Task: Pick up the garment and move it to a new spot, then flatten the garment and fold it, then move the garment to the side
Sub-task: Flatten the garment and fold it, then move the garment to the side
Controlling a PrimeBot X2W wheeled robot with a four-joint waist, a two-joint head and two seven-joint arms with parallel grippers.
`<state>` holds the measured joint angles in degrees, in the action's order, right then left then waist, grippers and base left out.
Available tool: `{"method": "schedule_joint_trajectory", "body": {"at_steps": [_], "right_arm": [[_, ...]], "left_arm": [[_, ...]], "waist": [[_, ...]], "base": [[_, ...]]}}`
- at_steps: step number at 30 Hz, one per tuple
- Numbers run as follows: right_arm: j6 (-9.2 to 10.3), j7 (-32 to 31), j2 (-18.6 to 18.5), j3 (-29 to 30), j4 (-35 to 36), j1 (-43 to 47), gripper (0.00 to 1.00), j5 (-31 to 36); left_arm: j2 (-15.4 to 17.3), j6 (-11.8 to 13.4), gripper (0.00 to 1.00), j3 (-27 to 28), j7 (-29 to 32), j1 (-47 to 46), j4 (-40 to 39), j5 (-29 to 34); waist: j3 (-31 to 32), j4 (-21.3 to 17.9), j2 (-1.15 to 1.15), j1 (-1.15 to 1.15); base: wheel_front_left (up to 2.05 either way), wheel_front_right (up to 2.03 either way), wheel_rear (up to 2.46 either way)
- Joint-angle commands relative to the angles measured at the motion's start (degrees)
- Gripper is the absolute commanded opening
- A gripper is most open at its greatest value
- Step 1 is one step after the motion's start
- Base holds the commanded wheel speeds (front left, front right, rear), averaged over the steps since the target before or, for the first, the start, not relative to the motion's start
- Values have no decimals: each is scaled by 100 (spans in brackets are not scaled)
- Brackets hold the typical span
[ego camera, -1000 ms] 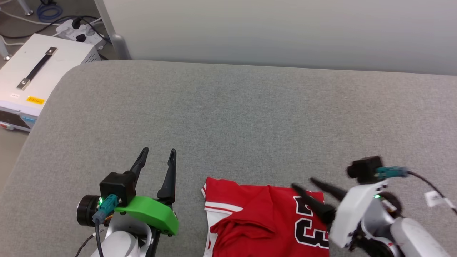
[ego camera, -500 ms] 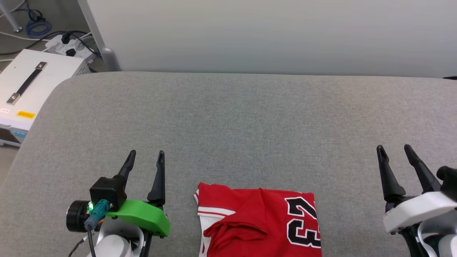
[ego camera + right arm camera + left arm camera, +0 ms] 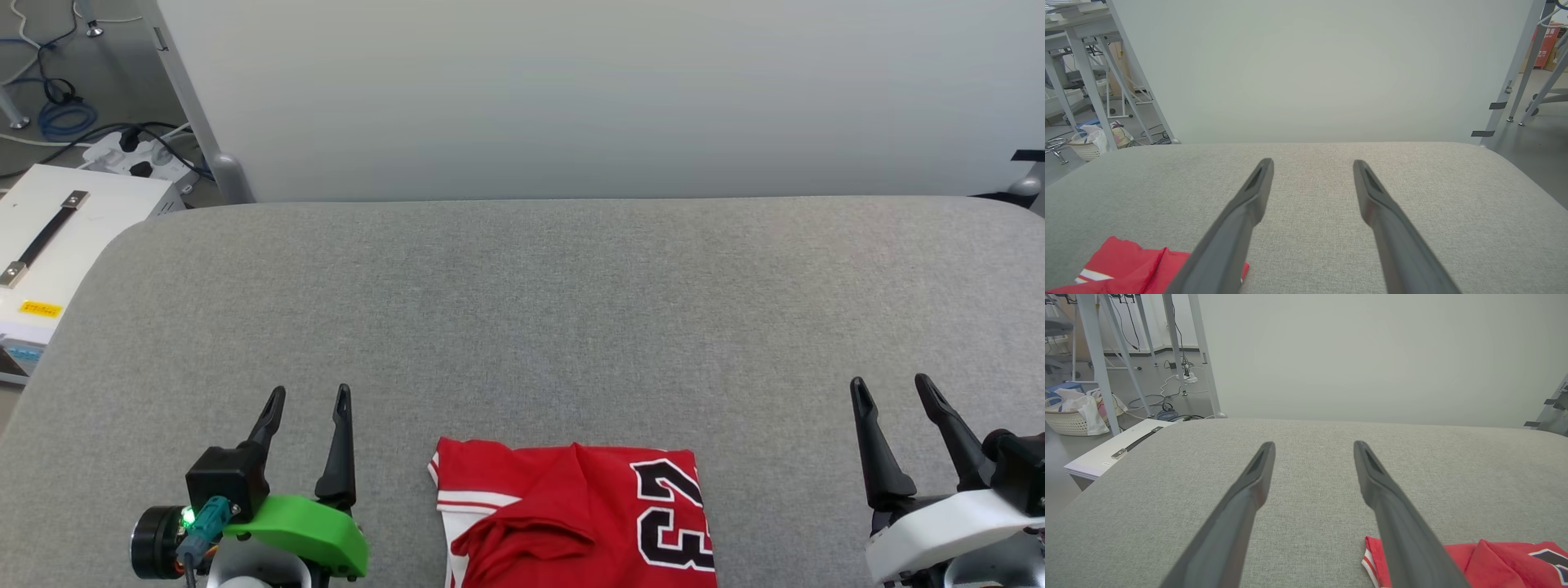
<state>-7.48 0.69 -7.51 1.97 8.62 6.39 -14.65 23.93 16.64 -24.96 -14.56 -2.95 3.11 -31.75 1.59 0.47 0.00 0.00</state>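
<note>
The garment (image 3: pixel 571 514), a red shirt with white stripe trim and black "23" numerals, lies folded on the grey table (image 3: pixel 531 310) at its near edge, partly cut off by the frame's bottom. My left gripper (image 3: pixel 310 396) hovers open to the garment's left, nothing between its fingers. My right gripper (image 3: pixel 890 388) stands open well to the right of it, also empty. In the left wrist view the left gripper (image 3: pixel 1312 446) is open above bare table with the garment (image 3: pixel 1494 559) at lower right. In the right wrist view the right gripper (image 3: pixel 1312 164) is open, the garment (image 3: pixel 1126 265) at lower left.
A white case (image 3: pixel 49 245) with a black handle sits off the table's left edge, with cables and a power strip (image 3: pixel 131 151) on the floor behind it. A pale wall panel (image 3: pixel 571 90) rises behind the table. A laundry basket (image 3: pixel 1069 414) stands on the floor far left.
My right gripper swung off the garment out to the right and now points forward. The head camera tilted up and turned, so the whole scene shifted down and left.
</note>
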Motion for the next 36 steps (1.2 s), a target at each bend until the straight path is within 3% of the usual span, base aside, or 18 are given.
{"method": "schedule_joint_trajectory", "body": {"at_steps": [1, 11, 20, 27, 36], "right_arm": [[-1, -34, 23, -21, 61, 81, 100, 45], [-1, -392, 38, 78, -3, 151, 100, -135], [-1, -1691, -205, 404, -719, 253, 100, -1580], [-1, -3067, -438, -200, -979, 177, 100, -2988], [-1, -3396, -515, -958, -1459, -338, 100, -3656]], "left_arm": [[17, 26, 100, 48, -24, 58, 2, -1], [-5, -24, 100, 135, -33, -48, 82, -6], [-118, -78, 100, 271, -41, -206, 39, 86], [-341, -161, 100, 421, -42, -319, -51, 234], [-634, -368, 100, 592, -43, -575, -10, 473]], "waist": [[25, -6, 0, 0], [-15, 105, 0, 0], [-254, 334, 0, 0], [-625, 533, 0, 0], [-1142, 802, 0, 0]], "base": [[0, 0, 0], [0, 0, 0], [0, 0, 0], [0, 0, 0], [0, 0, 0]]}}
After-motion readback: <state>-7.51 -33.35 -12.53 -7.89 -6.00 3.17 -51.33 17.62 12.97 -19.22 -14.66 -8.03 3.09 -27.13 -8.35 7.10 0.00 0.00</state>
